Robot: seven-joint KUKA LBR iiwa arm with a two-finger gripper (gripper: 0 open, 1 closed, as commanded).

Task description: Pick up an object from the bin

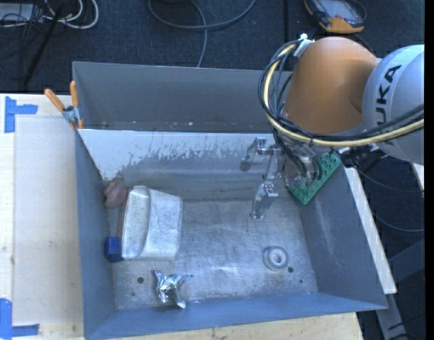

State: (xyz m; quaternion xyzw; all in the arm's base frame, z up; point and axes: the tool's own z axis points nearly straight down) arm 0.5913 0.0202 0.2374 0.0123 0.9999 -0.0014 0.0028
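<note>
My gripper (259, 178) hangs over the right half of the bin, near the back wall, below the orange dome. Its two metal fingers stand apart, open, with nothing between them. A small grey ring (276, 258) lies flat on the bin floor below and slightly right of the fingers, apart from them. A crumpled piece of silver foil (169, 290) lies near the front wall, left of the middle.
At the left side a silver-white rectangular container (152, 222) lies on its side, with a blue cap (113, 247) at its lower left corner and a pinkish lump (116, 194) at its upper left. Bare floor stretches between the container and the ring.
</note>
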